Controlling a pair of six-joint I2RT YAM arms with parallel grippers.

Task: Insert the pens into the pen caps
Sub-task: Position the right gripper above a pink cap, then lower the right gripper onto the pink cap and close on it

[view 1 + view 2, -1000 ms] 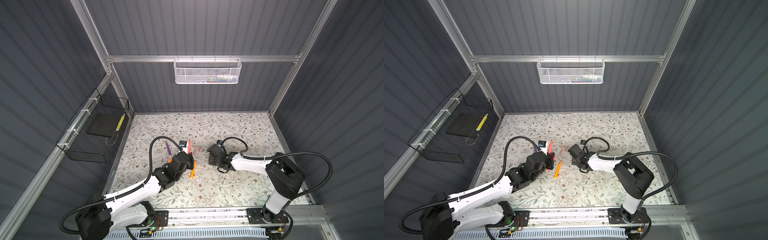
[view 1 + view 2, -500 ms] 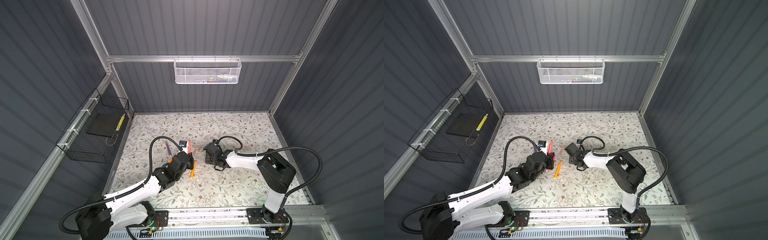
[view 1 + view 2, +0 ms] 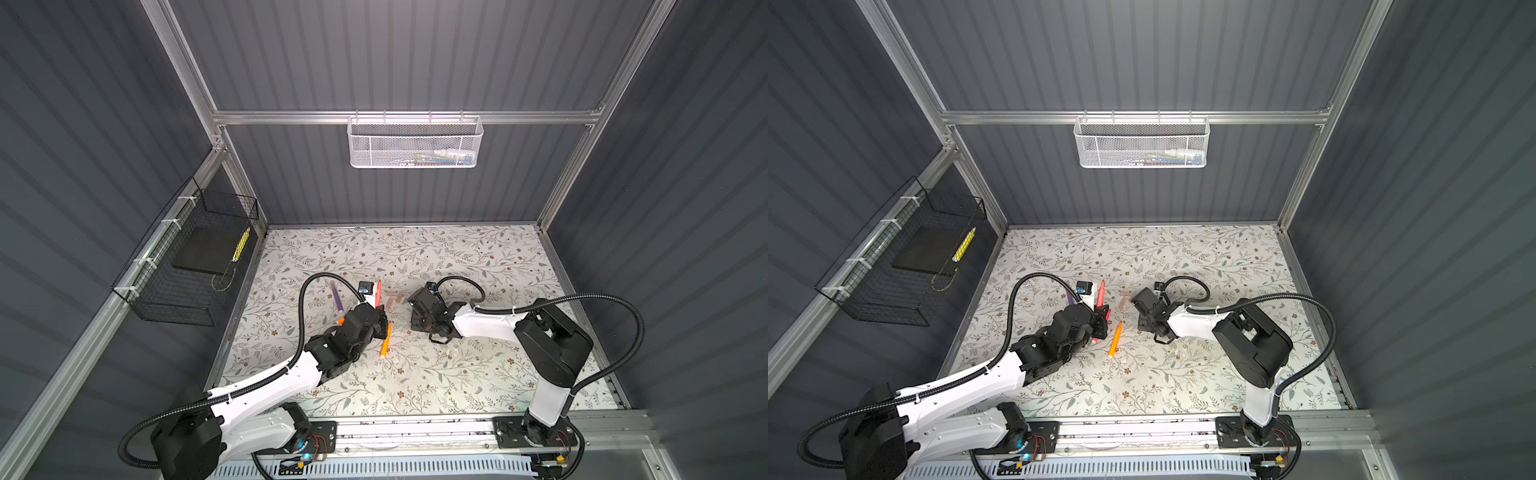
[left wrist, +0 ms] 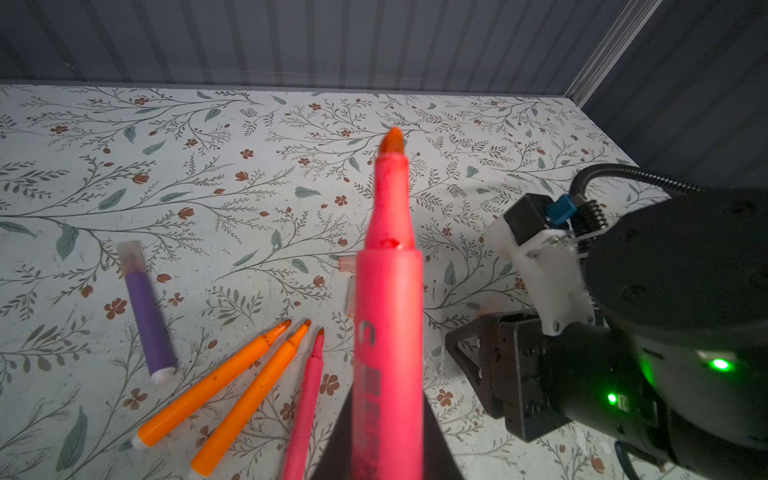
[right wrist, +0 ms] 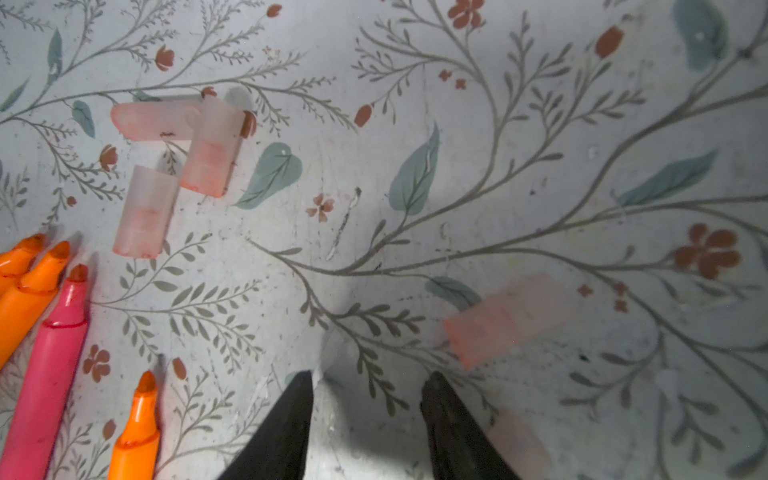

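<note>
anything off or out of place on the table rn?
Nothing broken or spilled. Three pen caps lie in a crooked cluster; another cap lies apart near the open right gripper. Only the purple pen wears a cap. The left gripper holds a pink pen, tip bare.

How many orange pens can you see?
3. Two orange pens lie side by side near the purple pen; the third orange pen lies alone, apart from them. Others could be hidden.
</note>
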